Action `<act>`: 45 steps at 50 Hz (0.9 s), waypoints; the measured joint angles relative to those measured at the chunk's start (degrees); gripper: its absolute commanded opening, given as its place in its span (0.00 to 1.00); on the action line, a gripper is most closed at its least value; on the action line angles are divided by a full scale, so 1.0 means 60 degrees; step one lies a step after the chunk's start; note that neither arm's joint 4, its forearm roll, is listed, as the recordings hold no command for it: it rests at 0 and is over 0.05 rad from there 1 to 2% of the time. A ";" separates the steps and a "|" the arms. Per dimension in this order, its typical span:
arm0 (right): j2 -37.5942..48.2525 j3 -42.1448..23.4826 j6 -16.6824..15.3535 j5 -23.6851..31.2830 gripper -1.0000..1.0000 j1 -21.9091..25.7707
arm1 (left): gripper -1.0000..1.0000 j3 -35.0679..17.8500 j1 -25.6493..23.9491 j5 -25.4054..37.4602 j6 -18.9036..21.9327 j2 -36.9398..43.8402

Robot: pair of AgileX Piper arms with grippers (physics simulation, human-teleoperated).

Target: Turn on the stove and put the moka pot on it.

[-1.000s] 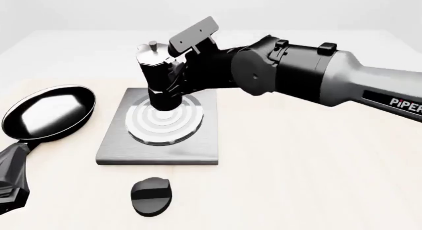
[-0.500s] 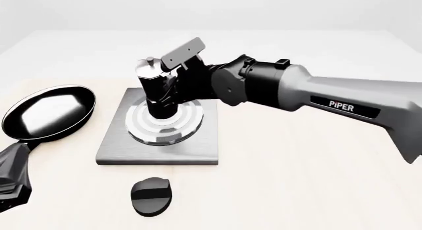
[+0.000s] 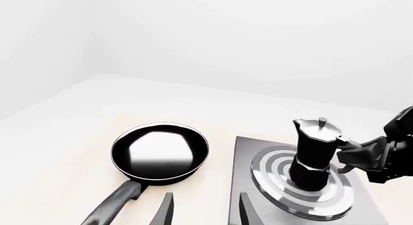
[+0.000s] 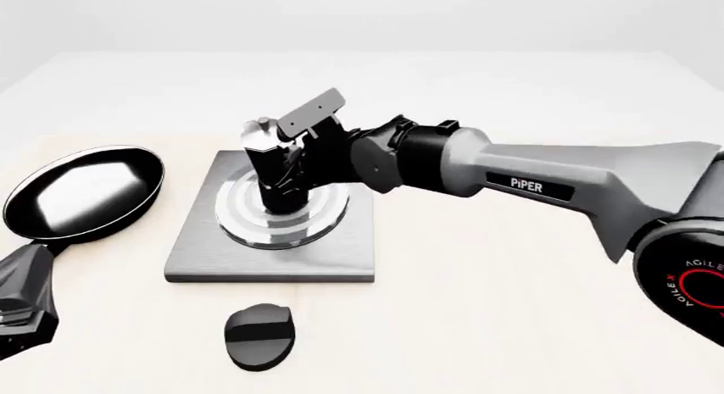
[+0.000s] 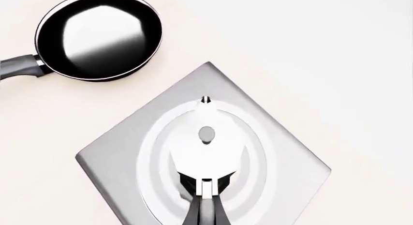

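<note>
The moka pot (image 4: 271,161), black with a silver lid, stands upright on the round ringed burner of the grey stove slab (image 4: 192,258). My right gripper (image 4: 303,161) reaches in from the right and is shut on the pot's handle. From above, the lid (image 5: 206,138) shows at the burner's centre with the fingers (image 5: 205,213) closed on the handle. The pot (image 3: 315,155) and stove (image 3: 242,152) also appear in the left wrist view. My left gripper (image 3: 206,213) is open, low at the table's near left. The black oval knob (image 4: 260,335) lies in front of the stove.
A black frying pan (image 4: 85,191) sits left of the stove, its handle pointing toward the near left corner. The same pan (image 3: 160,151) lies just beyond my left fingertips. The right arm (image 4: 531,186) spans the table above the stove's right side.
The right arm has lowered the moka pot from above the burner down onto its rings. The left arm, pan and knob have stayed put.
</note>
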 measured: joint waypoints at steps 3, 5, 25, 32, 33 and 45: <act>0.0137 -0.0104 0.0004 -0.0037 0.00 -0.0045 | 1.00 0.0003 0.0003 -0.0073 0.0009 0.0087; 0.0194 -0.0194 0.0001 -0.0058 0.00 -0.0065 | 1.00 0.0006 0.0005 -0.0124 0.0016 0.0147; 0.0527 -0.0664 0.0073 -0.0328 0.00 -0.0160 | 1.00 0.0019 0.0005 -0.0654 0.0074 0.0758; 0.0660 -0.0521 0.0080 -0.0346 1.00 -0.0189 | 1.00 0.0021 0.0002 -0.0690 0.0082 0.0795; 0.0679 -0.0489 0.0077 -0.0335 1.00 -0.0195 | 1.00 0.0021 0.0001 -0.0687 0.0083 0.0790; 0.0359 -0.0080 -0.0026 -0.0090 1.00 -0.0251 | 1.00 0.0019 -0.0021 -0.0526 0.0084 0.0572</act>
